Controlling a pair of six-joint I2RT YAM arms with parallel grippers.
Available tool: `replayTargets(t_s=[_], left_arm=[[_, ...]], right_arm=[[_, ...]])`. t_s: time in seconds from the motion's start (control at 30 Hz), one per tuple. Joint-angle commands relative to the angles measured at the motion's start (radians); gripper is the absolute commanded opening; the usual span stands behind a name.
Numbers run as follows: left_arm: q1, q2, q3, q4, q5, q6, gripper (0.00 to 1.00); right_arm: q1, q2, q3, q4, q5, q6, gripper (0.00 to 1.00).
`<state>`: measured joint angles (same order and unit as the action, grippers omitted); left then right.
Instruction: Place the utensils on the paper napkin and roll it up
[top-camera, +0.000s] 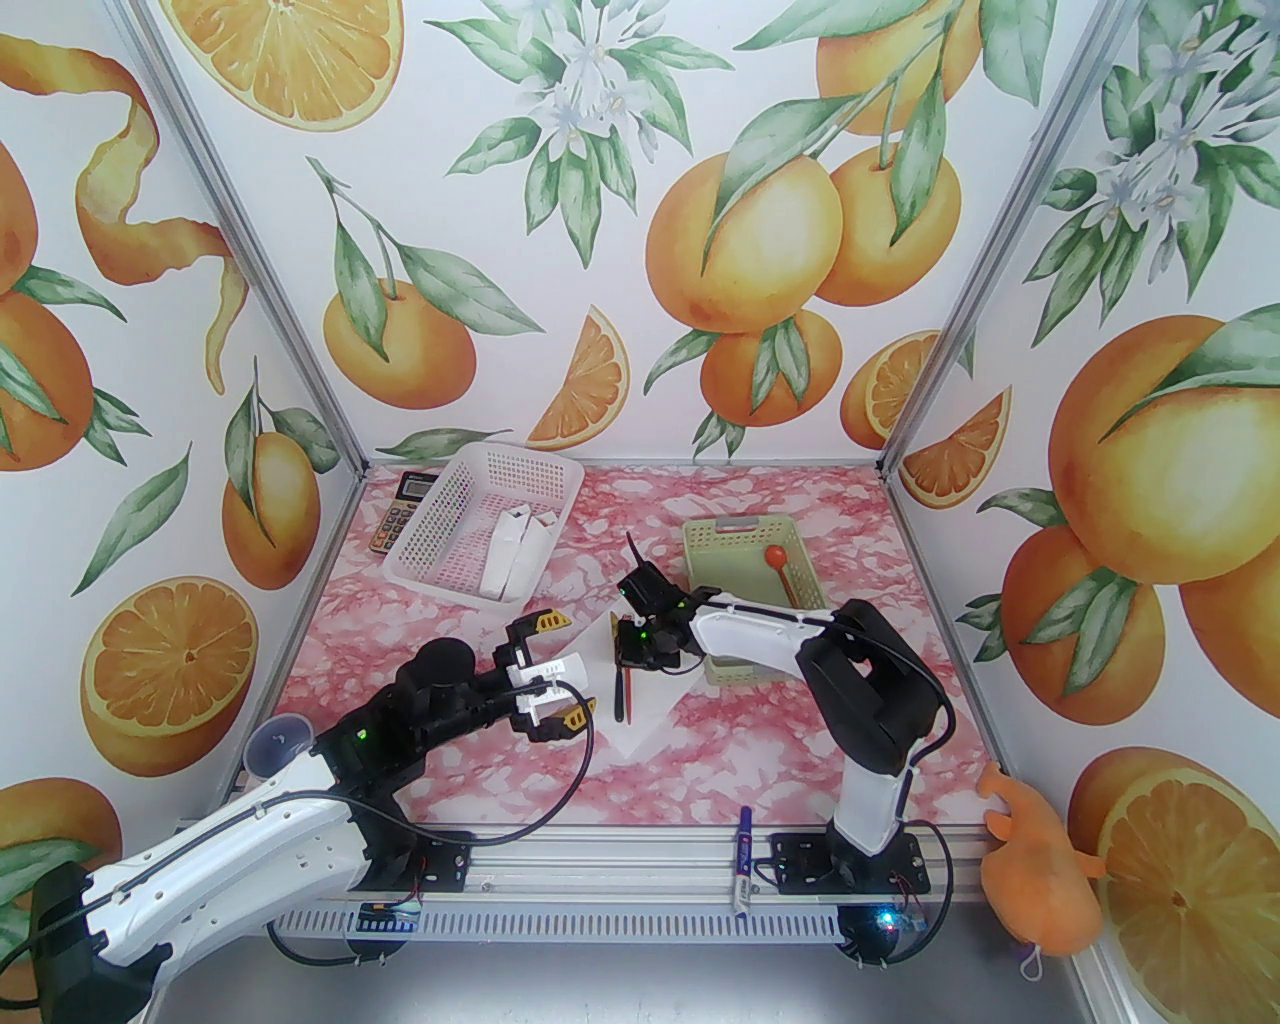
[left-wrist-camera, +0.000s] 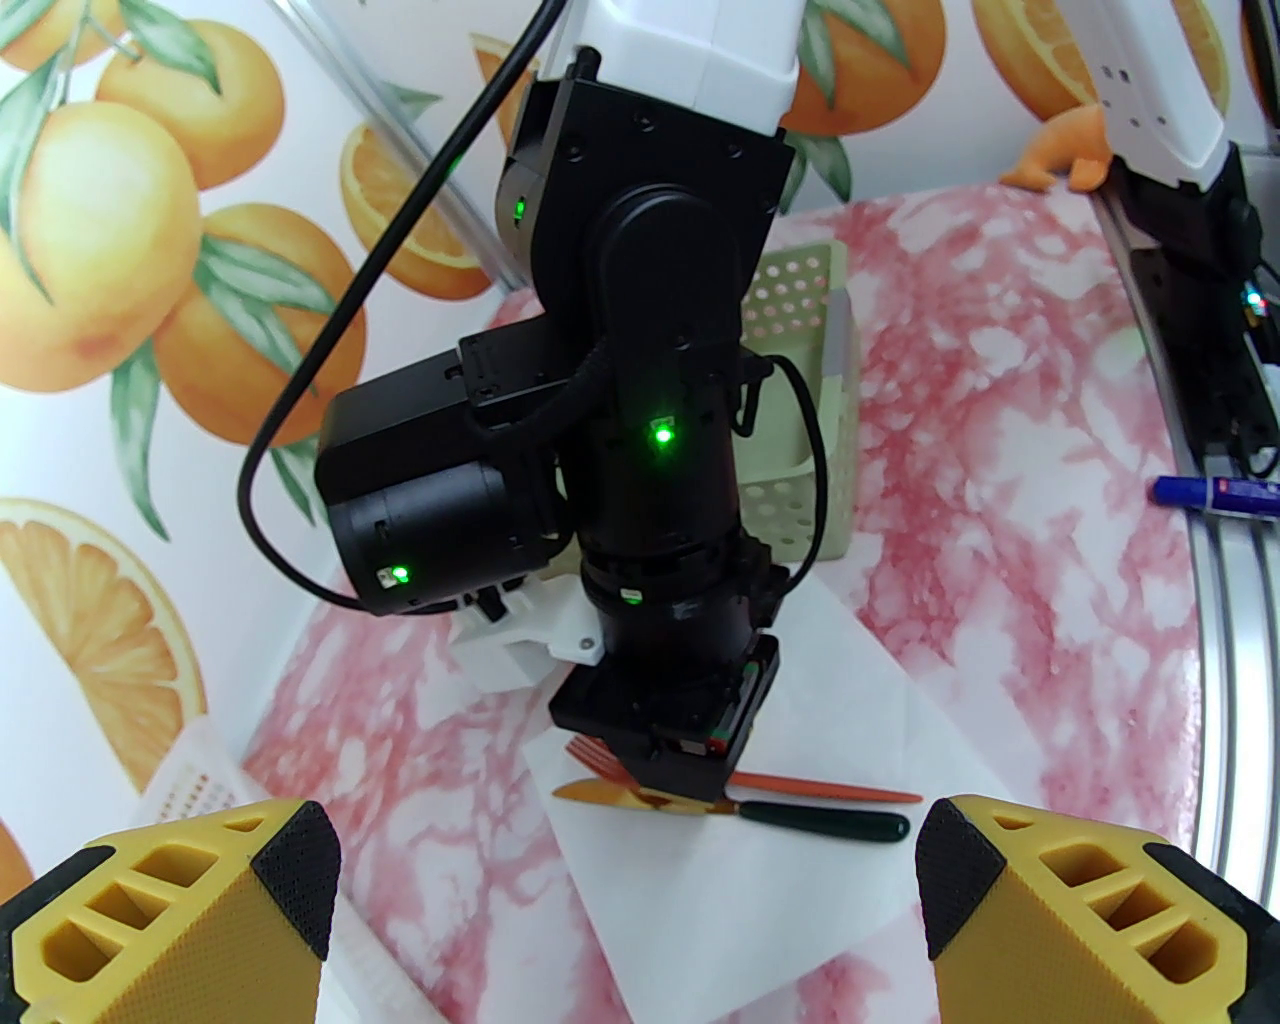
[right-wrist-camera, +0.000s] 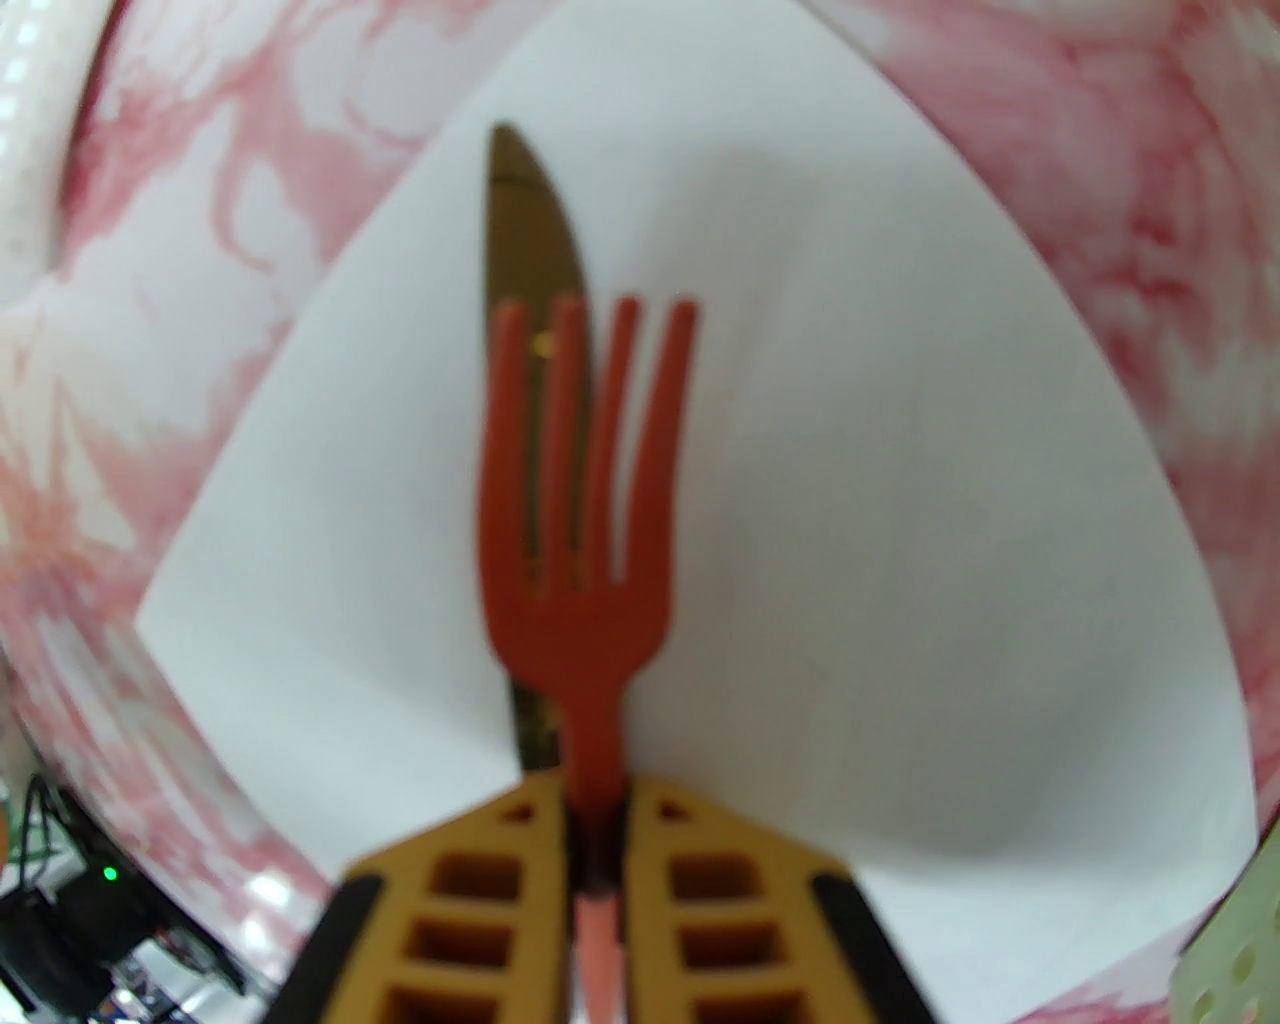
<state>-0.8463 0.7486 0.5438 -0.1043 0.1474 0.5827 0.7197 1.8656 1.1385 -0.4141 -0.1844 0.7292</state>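
While my right wrist camera looks along its own fingers, my right pincer (right-wrist-camera: 597, 800) is all but closed, nipping the neck of the orange-red plastic fork (right-wrist-camera: 585, 520) with its 4 tines pointing away from me; I judge the grip sits low so the head can settle flat on the white paper napkin (right-wrist-camera: 900, 480); whether it touches the paper I cannot tell; beneath the tines lies the plastic knife with an orange-brown blade (right-wrist-camera: 525, 230), already on the napkin, so the 2 pieces run parallel for rolling.

Through my left wrist camera, my left pincer (left-wrist-camera: 620, 880) gapes fully open and holds nothing, poised near the napkin's edge, probably to start the roll; the knife's dark green handle lies just beside the fork's.

From the top camera, the napkin rests on the pink marbled tabletop (top-camera: 780, 730) between my arms; a pale green perforated basket (top-camera: 700, 560) holds 1 more orange-headed piece (top-camera: 775, 553); a white mesh basket (top-camera: 440, 520), a calculator (top-camera: 397, 512) and a blue-and-white marker (top-camera: 743, 865) sit well apart; orange-fruit wallpaper (top-camera: 700, 250) lines 3 walls.
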Motion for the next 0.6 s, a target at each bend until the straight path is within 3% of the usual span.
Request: replayTargets(t_s=[0.0, 0.57], left_arm=[[0.001, 0.003, 0.007, -0.010, 0.021, 0.006, 1.00], [-0.002, 0.008, 0.010, -0.016, 0.023, 0.006, 1.00]], right_arm=[[0.006, 0.009, 0.029, -0.008, 0.014, 0.001, 0.13], [0.005, 0.035, 0.038, -0.038, 0.047, -0.013, 0.15]])
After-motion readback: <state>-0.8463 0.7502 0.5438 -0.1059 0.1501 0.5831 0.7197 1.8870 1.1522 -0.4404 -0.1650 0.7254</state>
